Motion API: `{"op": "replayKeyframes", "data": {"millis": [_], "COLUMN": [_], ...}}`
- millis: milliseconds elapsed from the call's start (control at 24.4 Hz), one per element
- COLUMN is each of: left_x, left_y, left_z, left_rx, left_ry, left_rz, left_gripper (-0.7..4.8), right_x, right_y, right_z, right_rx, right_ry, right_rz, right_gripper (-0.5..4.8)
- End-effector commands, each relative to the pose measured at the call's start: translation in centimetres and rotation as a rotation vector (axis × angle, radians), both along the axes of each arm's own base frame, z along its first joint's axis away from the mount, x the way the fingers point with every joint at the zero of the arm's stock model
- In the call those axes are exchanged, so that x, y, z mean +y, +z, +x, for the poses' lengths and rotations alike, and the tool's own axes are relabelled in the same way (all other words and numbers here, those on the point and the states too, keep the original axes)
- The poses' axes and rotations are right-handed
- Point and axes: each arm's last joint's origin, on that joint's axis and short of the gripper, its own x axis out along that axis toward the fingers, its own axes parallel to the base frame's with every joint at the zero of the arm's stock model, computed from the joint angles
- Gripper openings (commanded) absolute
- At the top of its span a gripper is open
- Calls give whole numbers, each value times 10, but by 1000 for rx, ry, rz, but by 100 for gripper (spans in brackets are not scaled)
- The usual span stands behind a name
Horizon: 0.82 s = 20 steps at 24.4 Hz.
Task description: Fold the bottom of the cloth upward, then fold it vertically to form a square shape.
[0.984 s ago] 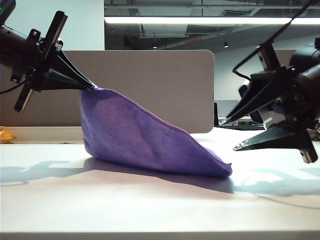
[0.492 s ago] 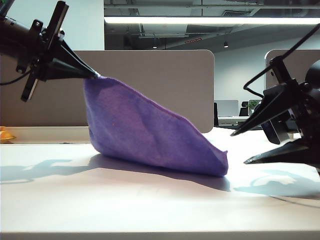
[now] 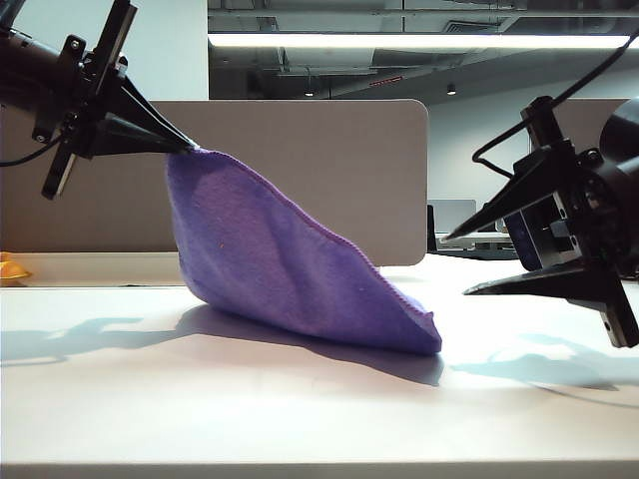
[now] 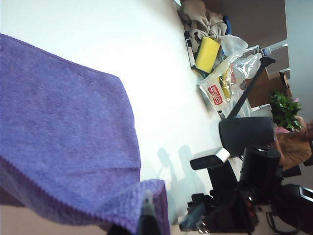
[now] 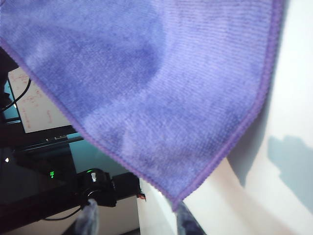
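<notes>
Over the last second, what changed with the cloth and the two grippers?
The left gripper, shut on a corner of the cloth, lifted it a little higher. The cloth's low tip slid leftward on the table. The right gripper shifted and turned but stayed open, apart from the cloth. The left grip held throughout.

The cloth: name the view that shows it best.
Exterior view: the whole cloth hangs from the shut left claw down to the table. Both wrist views show only part of it.
</notes>
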Motion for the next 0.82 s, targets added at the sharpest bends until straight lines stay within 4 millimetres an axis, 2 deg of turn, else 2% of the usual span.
{"op": "replayKeyframes", "data": {"millis": [41,246,492,656,820], "left_x": [1,0,0,0,-1], "left_y": [-3,-16,-16,-15,-10], "left_z": [2,8,9,9,10], "left_rx": [12,61,52,51,44], "left_ry": [39,27,24,24,-10], "left_rz": [26,27,25,21,-1], "left_gripper": [-5,-5,-5,-5,-5], "right_x": [1,12,31,31,31], "right_y": [2,2,-1,-5,-19], "right_z": [-1,-5,-8,-8,-7], "right_rx": [-1,2,-79,-54,1], "right_ry": [27,77,107,83,84], "right_rz": [41,44,-62,-111,-129], "right_gripper": [211,211,206,206,206]}}
